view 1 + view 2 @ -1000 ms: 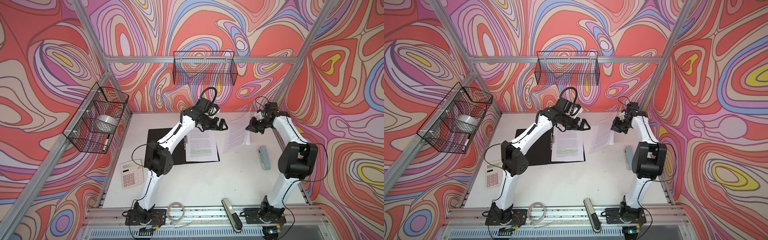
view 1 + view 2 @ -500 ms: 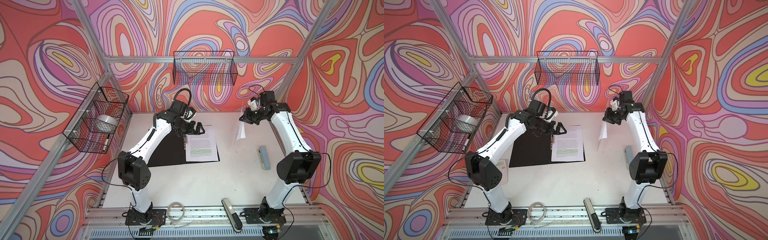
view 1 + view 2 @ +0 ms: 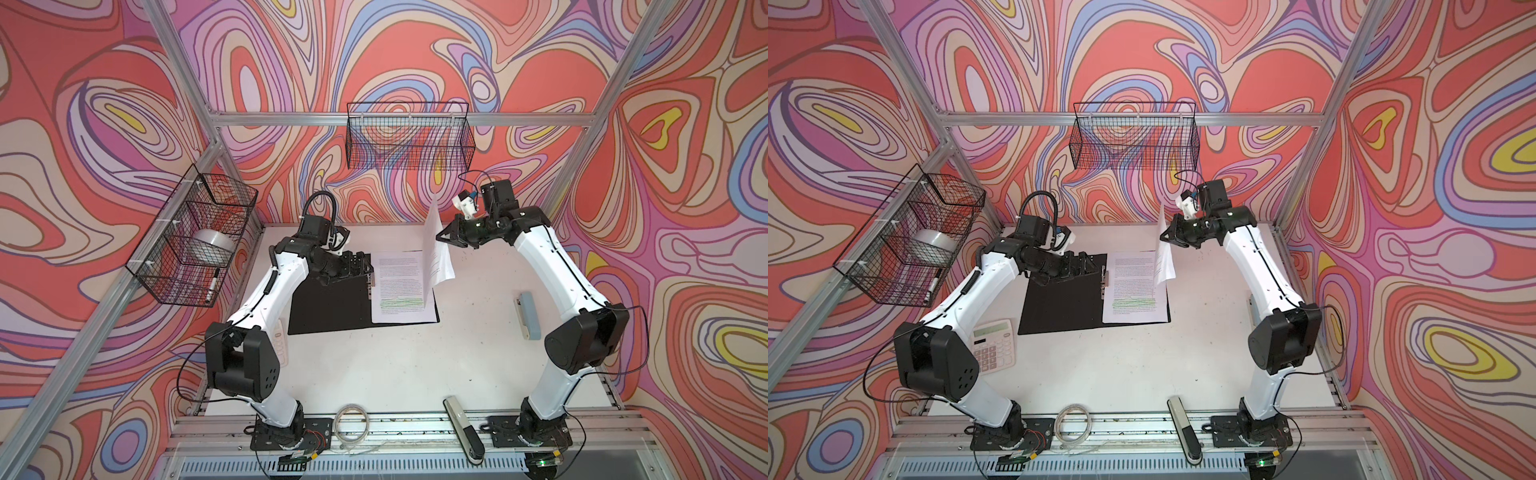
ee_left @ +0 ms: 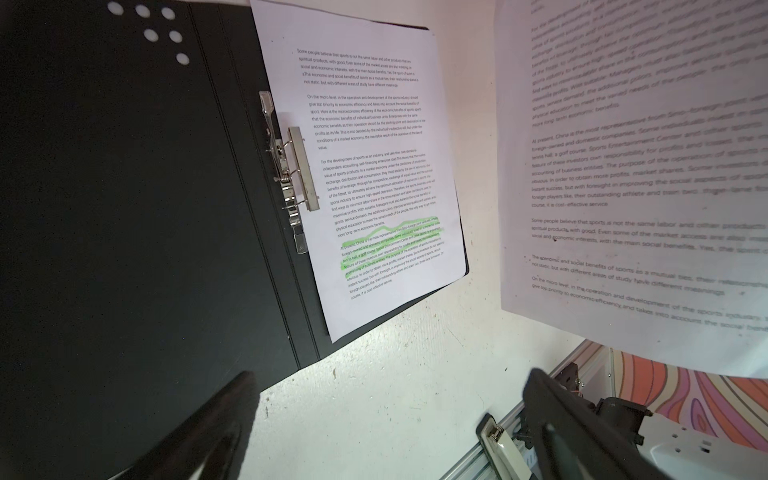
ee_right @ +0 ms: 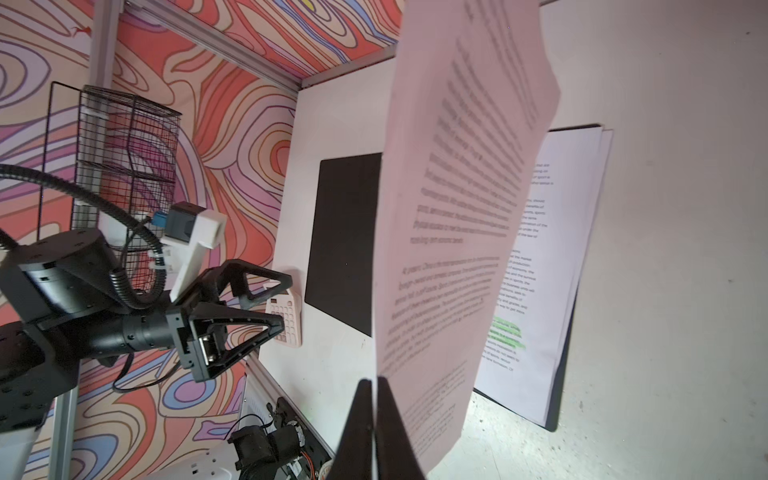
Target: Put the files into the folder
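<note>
The folder [image 3: 328,307] [image 3: 1059,307] lies open on the table, black inside up, with its metal clip [image 4: 293,166] at the spine. Some of the files [image 3: 401,291] [image 4: 374,166] lie flat on its right half, a few lines highlighted green. My right gripper [image 3: 441,237] [image 5: 372,380] is shut on the edge of one more sheet [image 3: 436,253] [image 5: 457,208], which hangs upright above the folder's right edge. My left gripper [image 3: 365,268] [image 4: 390,374] hovers open over the spine, nothing between its fingers.
A calculator [image 3: 992,345] sits left of the folder, beside my left arm. A grey-blue stapler [image 3: 527,313] lies at the right. A cable coil [image 3: 352,422] and a black-and-white device [image 3: 463,428] rest on the front rail. Wire baskets hang on the left and back walls.
My left gripper has drawn back leftward from over the sheets to the spine, staying open. My right gripper has carried the hanging sheet left toward the folder.
</note>
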Robot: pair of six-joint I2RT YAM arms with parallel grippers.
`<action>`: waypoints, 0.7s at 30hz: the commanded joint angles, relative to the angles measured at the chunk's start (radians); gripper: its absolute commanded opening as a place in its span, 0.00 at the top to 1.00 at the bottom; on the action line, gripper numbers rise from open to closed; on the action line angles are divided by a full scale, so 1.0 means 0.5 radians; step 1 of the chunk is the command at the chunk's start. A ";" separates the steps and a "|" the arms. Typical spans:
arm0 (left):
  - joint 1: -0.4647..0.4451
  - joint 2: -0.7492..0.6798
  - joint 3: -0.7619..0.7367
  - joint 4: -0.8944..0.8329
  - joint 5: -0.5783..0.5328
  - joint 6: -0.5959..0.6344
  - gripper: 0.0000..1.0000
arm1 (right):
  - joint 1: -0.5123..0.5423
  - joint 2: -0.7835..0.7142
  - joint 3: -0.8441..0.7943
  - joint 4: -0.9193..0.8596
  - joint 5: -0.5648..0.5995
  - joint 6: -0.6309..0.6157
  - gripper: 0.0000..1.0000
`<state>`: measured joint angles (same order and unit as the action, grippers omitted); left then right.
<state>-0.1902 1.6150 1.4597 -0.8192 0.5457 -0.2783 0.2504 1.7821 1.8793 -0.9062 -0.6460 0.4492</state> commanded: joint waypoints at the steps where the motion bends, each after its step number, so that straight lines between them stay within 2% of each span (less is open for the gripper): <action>1: 0.042 -0.061 -0.028 0.046 -0.033 0.054 0.00 | -0.007 -0.088 -0.204 0.271 -0.097 0.133 1.00; 7: 0.067 -0.052 -0.020 0.040 -0.039 0.053 0.00 | -0.006 -0.048 -0.617 0.649 -0.080 0.275 1.00; 11: 0.076 -0.048 -0.032 0.031 -0.057 0.069 0.00 | -0.004 0.049 -0.805 0.841 0.011 0.339 1.00; 21: 0.089 -0.041 -0.054 0.040 -0.064 0.087 0.00 | -0.004 0.396 -0.964 0.958 0.131 0.347 1.00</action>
<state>-0.1551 1.6115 1.4437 -0.8032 0.5228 -0.2577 0.2481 1.9575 1.4132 -0.4686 -0.6106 0.6170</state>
